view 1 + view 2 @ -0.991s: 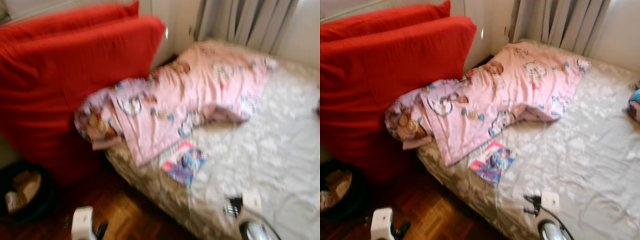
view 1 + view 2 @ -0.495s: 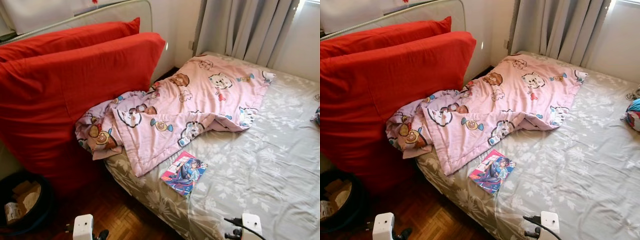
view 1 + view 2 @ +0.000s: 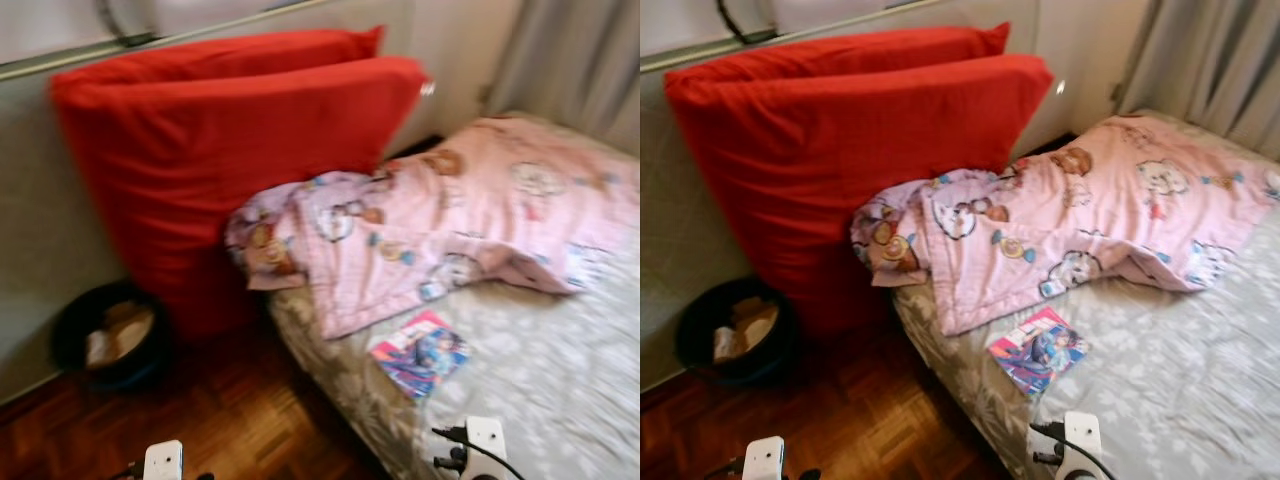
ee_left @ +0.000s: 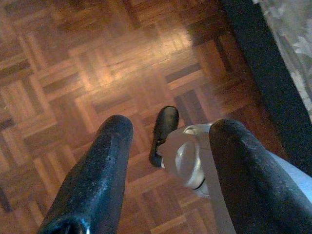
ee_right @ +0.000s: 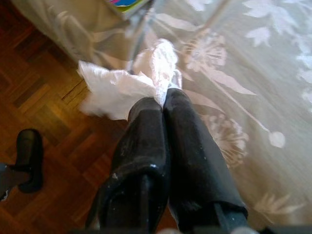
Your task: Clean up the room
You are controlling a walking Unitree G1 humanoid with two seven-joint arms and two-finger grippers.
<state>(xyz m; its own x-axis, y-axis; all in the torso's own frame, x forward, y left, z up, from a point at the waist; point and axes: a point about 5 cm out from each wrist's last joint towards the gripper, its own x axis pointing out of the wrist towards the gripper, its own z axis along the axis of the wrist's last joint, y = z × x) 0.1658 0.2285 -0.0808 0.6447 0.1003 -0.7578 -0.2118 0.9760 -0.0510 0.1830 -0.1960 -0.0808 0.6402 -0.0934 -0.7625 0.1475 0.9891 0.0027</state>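
The right gripper (image 5: 163, 97) has its two fingers pressed together on a crumpled white tissue (image 5: 122, 80), pinched only by one edge so that most of it hangs free over the bed's (image 3: 1200, 400) near edge and the parquet floor (image 3: 850, 420). The left gripper (image 4: 168, 141) hangs with fingers spread and nothing between them above the floor, near the bed's dark side. A dark round bin (image 3: 725, 335) holding paper scraps stands on the floor beside the red cushions (image 3: 860, 150), well apart from the tissue, and is the likely destination. Risks, as judged: the shallow pinch may let the tissue slip during walking, dropping it onto the floor or bed; blur in the head views suggests camera motion, which could spoil aim at the bin's opening; a release made short of the rim would leave new litter. A magazine (image 3: 1038, 350) near the bed's edge and a rumpled pink blanket (image 3: 1070, 220) remain untidied.
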